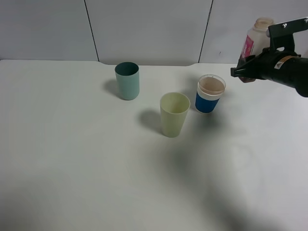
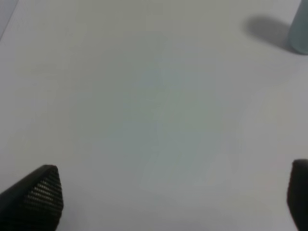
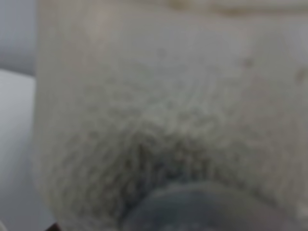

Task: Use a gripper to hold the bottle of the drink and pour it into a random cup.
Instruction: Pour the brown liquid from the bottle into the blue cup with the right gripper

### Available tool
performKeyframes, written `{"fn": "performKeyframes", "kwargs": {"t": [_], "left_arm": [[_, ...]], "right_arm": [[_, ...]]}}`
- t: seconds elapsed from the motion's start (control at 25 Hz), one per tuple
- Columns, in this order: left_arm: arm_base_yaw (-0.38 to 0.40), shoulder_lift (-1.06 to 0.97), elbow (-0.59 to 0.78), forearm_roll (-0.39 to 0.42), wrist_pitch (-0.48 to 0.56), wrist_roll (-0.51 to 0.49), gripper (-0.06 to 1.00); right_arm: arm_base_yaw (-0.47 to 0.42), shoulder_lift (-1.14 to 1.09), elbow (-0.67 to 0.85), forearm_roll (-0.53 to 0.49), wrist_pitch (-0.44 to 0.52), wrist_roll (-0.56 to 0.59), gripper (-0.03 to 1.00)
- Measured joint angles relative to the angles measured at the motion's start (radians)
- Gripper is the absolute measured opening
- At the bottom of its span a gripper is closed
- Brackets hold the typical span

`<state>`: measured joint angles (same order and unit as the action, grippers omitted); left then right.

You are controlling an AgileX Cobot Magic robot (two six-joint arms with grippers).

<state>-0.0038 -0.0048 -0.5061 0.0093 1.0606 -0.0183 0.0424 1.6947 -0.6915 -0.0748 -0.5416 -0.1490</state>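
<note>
My right gripper [image 1: 246, 71] comes in from the right edge of the high view and is shut on the bottle of the drink [image 1: 257, 34]. The bottle is translucent with a pink-red label and an open mouth, and it is held up off the table; the gripper hides its base. In the right wrist view the bottle's blurred pale body [image 3: 168, 106] fills the frame. The cup [image 1: 210, 94], white with a blue band, stands on the table just left of and below the gripper, its inside pinkish. My left gripper [image 2: 173, 195] is open over bare table and is out of the high view.
A pale yellow-green tumbler [image 1: 174, 114] stands left of and in front of the cup. A teal tumbler [image 1: 127, 81] stands further left at the back; its edge shows in the left wrist view [image 2: 301, 29]. The white table [image 1: 86, 168] ends at a grey wall behind.
</note>
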Motion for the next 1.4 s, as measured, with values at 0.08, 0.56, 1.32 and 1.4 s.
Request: {"fn": "performKeyframes", "kwargs": {"t": [0.08, 0.56, 1.32, 1.4], "left_arm": [[0.0, 0.0, 0.0, 0.0, 0.0, 0.0, 0.93], [0.0, 0.0, 0.0, 0.0, 0.0, 0.0, 0.93], [0.0, 0.0, 0.0, 0.0, 0.0, 0.0, 0.93], [0.0, 0.0, 0.0, 0.0, 0.0, 0.0, 0.93]], "right_arm": [[0.004, -0.062, 0.0, -0.006, 0.042, 0.007, 0.36], [0.004, -0.284, 0.0, -0.145, 0.373, 0.248, 0.36], [0.186, -0.288, -0.116, -1.047, 0.835, 0.987, 0.36], [0.211, -0.28, -0.117, -1.131, 0.886, 1.025, 0.36]]}}
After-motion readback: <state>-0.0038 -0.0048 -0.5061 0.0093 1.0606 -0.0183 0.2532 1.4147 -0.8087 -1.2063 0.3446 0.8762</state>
